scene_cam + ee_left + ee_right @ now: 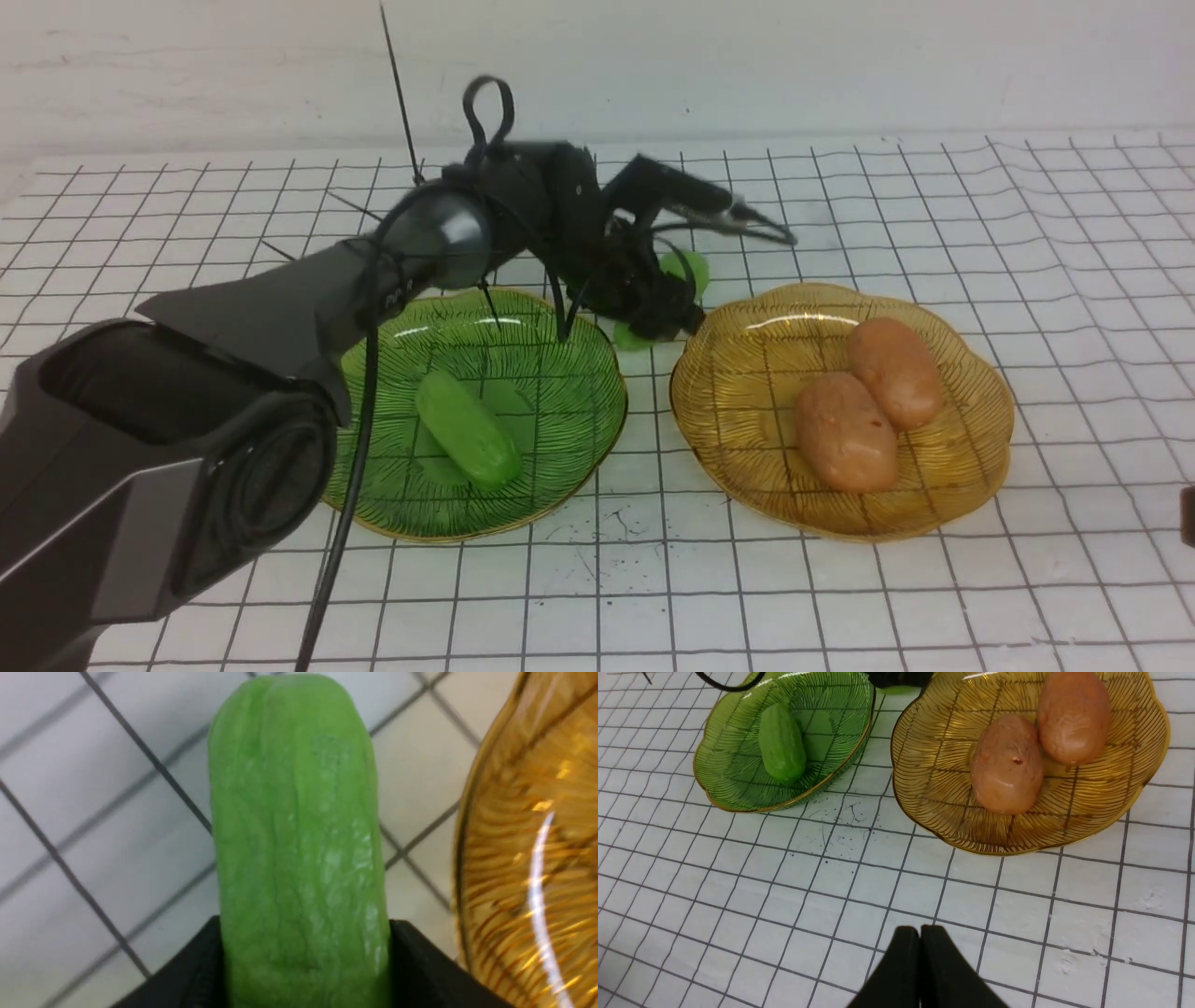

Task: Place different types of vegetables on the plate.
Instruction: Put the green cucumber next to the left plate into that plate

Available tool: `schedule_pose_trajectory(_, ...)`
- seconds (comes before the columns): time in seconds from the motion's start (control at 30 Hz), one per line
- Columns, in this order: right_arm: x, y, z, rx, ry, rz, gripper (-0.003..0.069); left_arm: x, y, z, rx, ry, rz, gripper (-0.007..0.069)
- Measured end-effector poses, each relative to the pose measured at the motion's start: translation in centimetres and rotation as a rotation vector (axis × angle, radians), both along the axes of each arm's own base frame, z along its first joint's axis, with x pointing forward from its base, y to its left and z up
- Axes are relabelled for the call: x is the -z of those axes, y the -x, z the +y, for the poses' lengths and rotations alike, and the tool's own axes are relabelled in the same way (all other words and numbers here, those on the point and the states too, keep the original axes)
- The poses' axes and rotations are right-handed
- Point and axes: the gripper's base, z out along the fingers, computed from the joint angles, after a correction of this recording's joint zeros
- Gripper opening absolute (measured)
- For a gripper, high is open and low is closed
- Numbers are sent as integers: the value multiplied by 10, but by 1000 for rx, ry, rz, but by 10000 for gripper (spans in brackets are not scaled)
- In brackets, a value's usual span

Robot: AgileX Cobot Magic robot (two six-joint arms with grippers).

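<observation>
While the left tool (661, 306) grips a cucumber (299, 835) between the green plate (560, 411) and amber plate (738, 420), the right tool (920, 970) sits clenched, empty. Next, I judge, carry it onto the green plate.

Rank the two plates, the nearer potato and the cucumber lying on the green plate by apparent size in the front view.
1. Amber plate and green plate: about alike; the left arm hides part of the green one.
2. Nearer potato.
3. Cucumber, slimmer.
</observation>
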Motion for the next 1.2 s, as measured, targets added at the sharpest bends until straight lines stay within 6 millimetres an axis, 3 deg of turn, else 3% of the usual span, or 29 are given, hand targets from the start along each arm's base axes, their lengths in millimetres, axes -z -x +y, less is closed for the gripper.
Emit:
schedule_pose_trajectory(0.03,0,0,0,0,1,0,-14,-9,-1,0,0,10,-20,363)
schedule_pose_trajectory(0.07,0,0,0,-1,0,0,-14,-37,0,0,3,37,-68,363)
schedule_pose_trajectory(0.13,0,0,0,-1,-1,0,-14,-60,3,0,10,51,-89,363)
schedule_pose_trajectory(0.2,0,0,0,-1,-3,0,-14,-91,12,4,23,54,-92,363)
schedule_pose_trajectory(0.23,0,0,0,-1,-3,0,-14,-96,15,5,28,50,-85,363)
schedule_pose_trajectory(0.3,0,0,0,-2,-3,1,-15,-124,34,16,54,-17,-34,363)
schedule_pose_trajectory(0.43,0,0,0,-3,-3,1,-15,-154,58,36,-1,-126,37,363)
schedule_pose_trajectory(0.7,-1,1,1,-6,-18,-1,-15,-216,90,76,-176,-72,-27,363)
schedule_pose_trajectory(0.83,-1,1,2,-8,-26,-1,-15,-208,98,100,-241,-87,34,363)
schedule_pose_trajectory(0.93,-1,2,2,-12,-25,6,-15,-158,104,128,-307,-148,192,363)
schedule_pose_trajectory(1.07,-1,2,2,-14,-25,10,-15,-111,111,152,-397,-98,284,363)
schedule_pose_trajectory(1.2,-1,2,2,-18,-20,6,-15,-85,116,164,-453,-55,336,363)
